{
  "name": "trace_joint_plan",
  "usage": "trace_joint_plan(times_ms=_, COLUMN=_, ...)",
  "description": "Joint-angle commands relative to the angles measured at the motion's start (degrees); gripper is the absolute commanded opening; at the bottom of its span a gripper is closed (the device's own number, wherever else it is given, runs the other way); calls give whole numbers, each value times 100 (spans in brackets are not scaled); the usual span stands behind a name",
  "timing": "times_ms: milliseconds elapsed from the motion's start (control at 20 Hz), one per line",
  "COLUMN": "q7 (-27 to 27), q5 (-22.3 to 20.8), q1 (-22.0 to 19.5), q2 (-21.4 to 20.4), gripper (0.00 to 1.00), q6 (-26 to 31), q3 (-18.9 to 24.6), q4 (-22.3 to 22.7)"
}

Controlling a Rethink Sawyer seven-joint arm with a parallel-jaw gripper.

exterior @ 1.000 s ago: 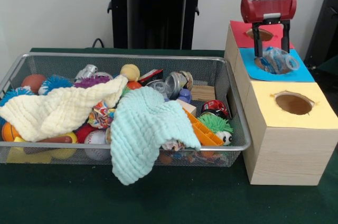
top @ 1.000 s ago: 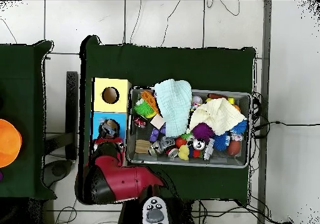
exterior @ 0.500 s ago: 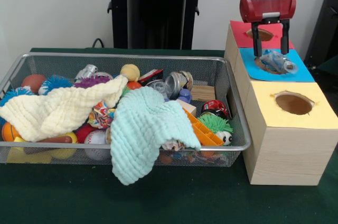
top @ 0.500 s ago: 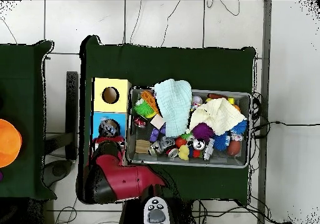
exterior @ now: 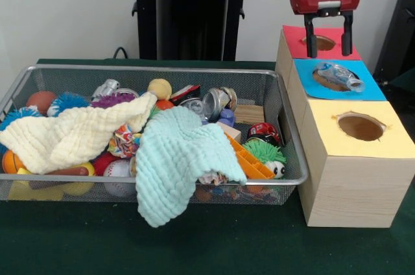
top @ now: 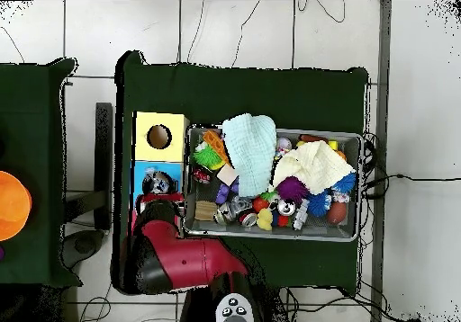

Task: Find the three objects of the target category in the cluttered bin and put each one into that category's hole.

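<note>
One long wire-mesh bin (exterior: 155, 71) filled most of the green table (exterior: 214, 249), crowded with balls, crushed cans and toys. Two cloths lay on top of the clutter: a cream cloth (exterior: 71, 133) toward one end and a mint-green cloth (exterior: 176, 158) spilling over the bin's near rim. Beside the bin stood a row of wooden boxes, each with a round hole in its top: a yellow-topped box (exterior: 353, 158) nearest the camera, a blue-topped box (exterior: 305, 83) in the middle, and a red-topped box (exterior: 292, 38) farthest back. My gripper (exterior: 326, 36) hung above the red and blue tops, its two dark fingers (exterior: 309, 38) spread apart with nothing between them. Below it, a crushed clear bottle (exterior: 338, 75) lay tilted across the blue box's hole, partly resting on the rim. From overhead, my red arm (top: 176, 260) reached in beside the boxes.
</note>
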Motion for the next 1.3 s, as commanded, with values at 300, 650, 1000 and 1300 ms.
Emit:
trace_joint_plan(times_ms=300, q7=1008, q5=83, q1=-189, q2=-448, gripper=100, q6=916, q3=493, q4=312)
trace_joint_plan(times_ms=650, q7=1039, q5=178, q1=-113, q2=-484, gripper=0, q6=1027, q3=423, q4=338)
trace_joint_plan(times_ms=1000, q7=1098, q5=231, q1=43, q2=-474, gripper=0, q6=886, q3=314, q4=391)
trace_joint_plan(times_ms=1300, q7=1111, q5=290, q1=146, q2=-362, gripper=0, q6=824, q3=256, q4=287)
